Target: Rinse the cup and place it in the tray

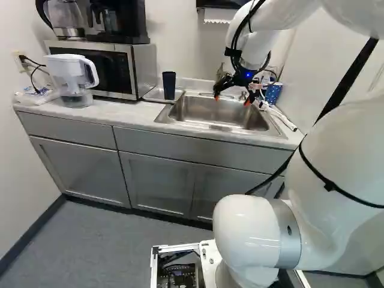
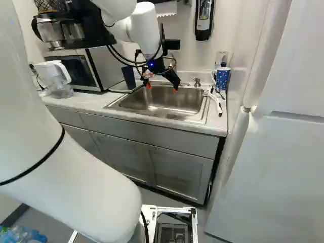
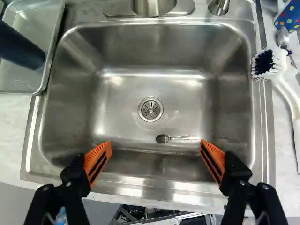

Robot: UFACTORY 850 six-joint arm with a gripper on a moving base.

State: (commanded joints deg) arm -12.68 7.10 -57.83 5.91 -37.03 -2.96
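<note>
My claw (image 3: 155, 146) hangs empty over the sink (image 3: 150, 86), fingers spread wide. The dark cup (image 3: 19, 44) stands in the tray (image 3: 26, 78), so I judge placing done, though I can't tell if it's rinsed; next I should back clear.

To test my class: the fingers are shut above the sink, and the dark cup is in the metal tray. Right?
No: the fingers above the sink are spread open, as the wrist view shows. The dark cup is in the metal tray.
</note>
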